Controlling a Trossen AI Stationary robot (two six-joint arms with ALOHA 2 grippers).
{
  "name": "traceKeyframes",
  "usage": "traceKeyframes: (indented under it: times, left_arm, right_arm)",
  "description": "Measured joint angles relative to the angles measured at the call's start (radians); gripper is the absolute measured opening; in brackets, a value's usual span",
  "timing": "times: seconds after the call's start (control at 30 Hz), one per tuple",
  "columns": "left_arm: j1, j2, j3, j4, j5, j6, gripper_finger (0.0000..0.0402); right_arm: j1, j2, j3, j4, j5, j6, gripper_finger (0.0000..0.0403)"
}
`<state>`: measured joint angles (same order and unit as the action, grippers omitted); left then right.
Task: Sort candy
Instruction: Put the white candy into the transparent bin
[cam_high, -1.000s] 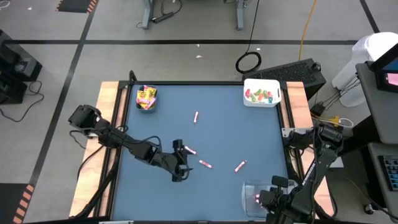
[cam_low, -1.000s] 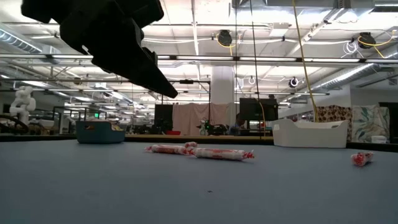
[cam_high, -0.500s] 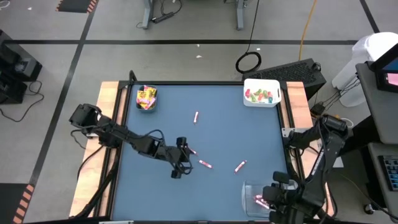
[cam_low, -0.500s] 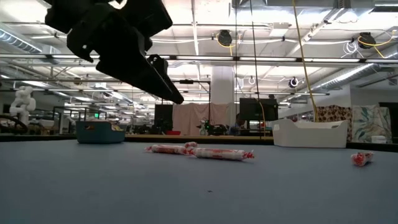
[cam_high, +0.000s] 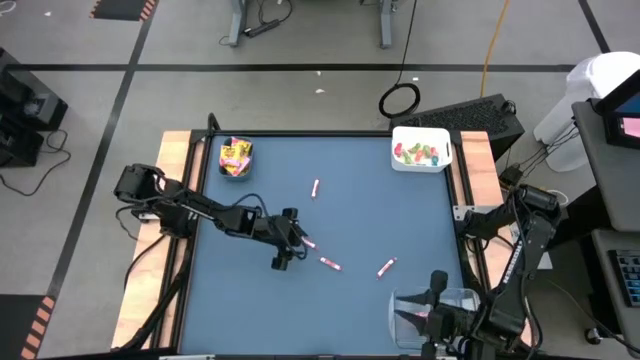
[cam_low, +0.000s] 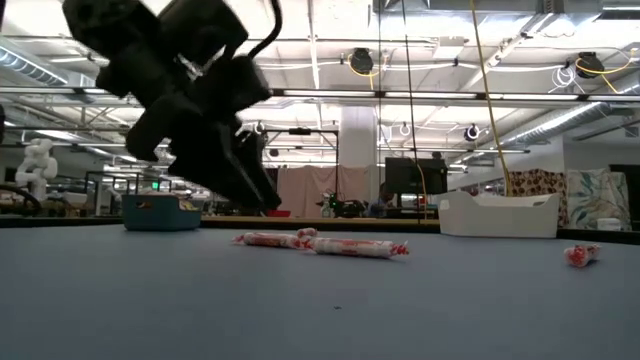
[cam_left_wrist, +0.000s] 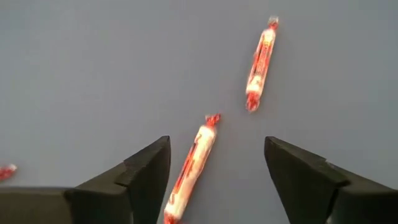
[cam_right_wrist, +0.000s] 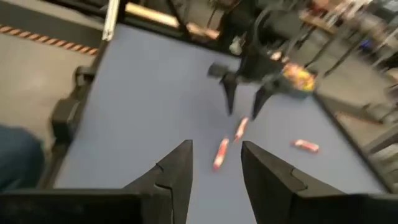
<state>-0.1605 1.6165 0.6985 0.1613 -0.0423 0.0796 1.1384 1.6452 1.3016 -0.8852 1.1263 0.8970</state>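
Observation:
Several thin pink-white candy sticks lie flat on the blue table (cam_high: 250, 300): one by my left gripper (cam_high: 308, 241), one a little nearer (cam_high: 330, 264), one to the right (cam_high: 386, 267), one farther back (cam_high: 315, 187). My left gripper (cam_high: 293, 242) hangs open just above the table. In the left wrist view its fingers (cam_left_wrist: 216, 142) stand on either side of one stick (cam_left_wrist: 193, 163) without touching it. My right gripper (cam_right_wrist: 214, 152) is open over the clear bin (cam_high: 432, 305) at the near right; a pink candy (cam_high: 420, 318) lies in the bin.
A teal bin (cam_high: 236, 157) with yellow packets stands at the far left. A white bin (cam_high: 421, 148) with green and red pieces stands at the far right. Wooden rails (cam_high: 170, 200) edge the table's sides. Bare blue surface lies along the near left.
My left gripper has swung toward the table's far edge and sunk lower, coming to the nearest candy stick with a finger on each side. My right gripper has risen over the clear bin and turned about, now pointing across the table toward the left.

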Motion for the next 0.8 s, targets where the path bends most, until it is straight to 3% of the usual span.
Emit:
traceKeyframes:
  times: [0.13,0.47,0.67,0.8]
  left_arm:
    - [0.041,0.000,-0.085,0.113,0.030,0.006,0.0241]
    - [0.104,0.000,-0.270,0.458,0.103,0.014,0.0215]
    - [0.108,0.049,-0.284,0.532,0.103,0.017,0.0214]
    - [0.108,0.142,-0.267,0.573,0.103,0.036,0.0214]
  right_arm:
    - [-0.028,0.018,0.000,0.014,0.058,-0.024,0.0127]
    - [-0.143,0.100,0.000,0.111,0.058,-0.045,0.0127]
    - [-0.212,0.152,0.000,0.213,0.050,-0.098,0.0127]
    - [-0.260,0.163,0.000,0.274,-0.018,-0.170,0.0127]
